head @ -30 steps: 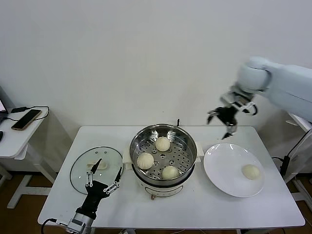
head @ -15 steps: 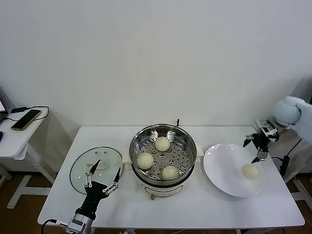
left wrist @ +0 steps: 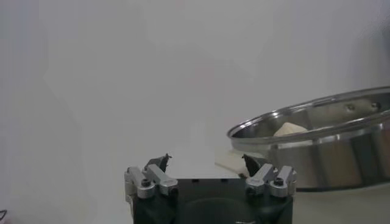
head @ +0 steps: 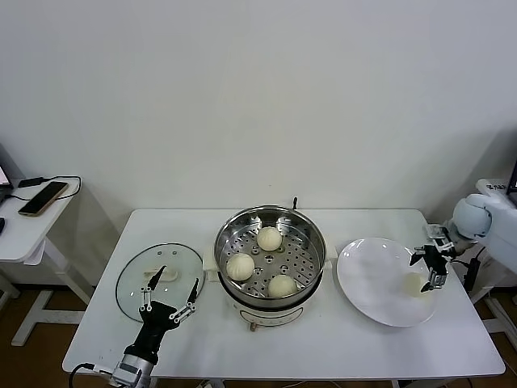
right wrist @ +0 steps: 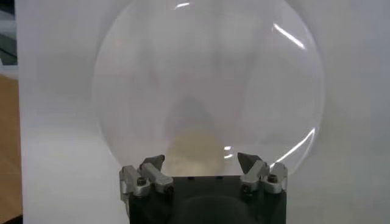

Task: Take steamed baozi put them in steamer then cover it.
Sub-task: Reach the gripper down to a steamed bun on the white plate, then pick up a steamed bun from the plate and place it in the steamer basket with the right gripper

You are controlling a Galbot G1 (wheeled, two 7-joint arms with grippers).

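The steel steamer [head: 308, 229] stands mid-table with three steamed baozi [head: 269, 238] on its perforated tray. A further baozi [head: 413, 284] lies on the white plate [head: 371, 275] at the right. My right gripper [head: 428, 267] is low over that plate, open. In the right wrist view the baozi [right wrist: 196, 149] sits just ahead of my right gripper [right wrist: 201, 163], between its spread fingertips, and nothing is held. The glass cover [head: 159, 275] lies flat on the table left of the steamer. My left gripper [head: 170, 299] waits open at the cover's near edge, and the left wrist view looks past my left gripper [left wrist: 206, 161] at the steamer wall [left wrist: 323, 152].
A small side table [head: 24, 230] with a phone [head: 44, 198] stands off to the left. The white table's front edge [head: 283, 373] runs close below the steamer. The wall is right behind the table.
My right arm has swung from high above the back of the plate down and to the right, ending low at the baozi on the plate. The left arm has not moved.
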